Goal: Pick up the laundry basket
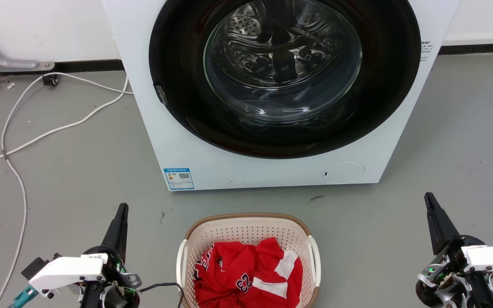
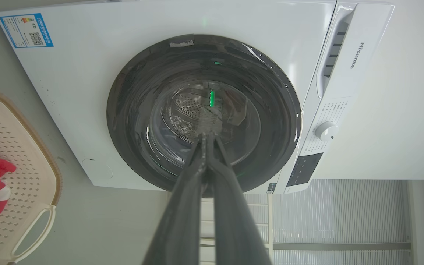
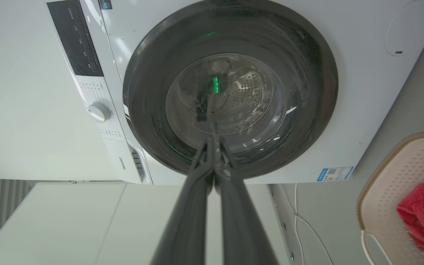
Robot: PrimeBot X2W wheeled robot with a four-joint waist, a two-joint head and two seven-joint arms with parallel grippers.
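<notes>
Starting out: the cream perforated plastic laundry basket (image 1: 246,231) sits untouched on the grey floor (image 1: 79,179).
Left gripper (image 1: 122,210) and right gripper (image 1: 429,201) flank it, fingers pressed together; next they likely must open and reach for its white handles (image 1: 316,256).

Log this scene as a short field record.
basket: on the floor before the washing machine, not held
contents: red and white garment
left pincer: shut, left of basket, apart from it
right pincer: shut, right of basket, apart from it
door: closed
cable: white, on floor at left
</notes>
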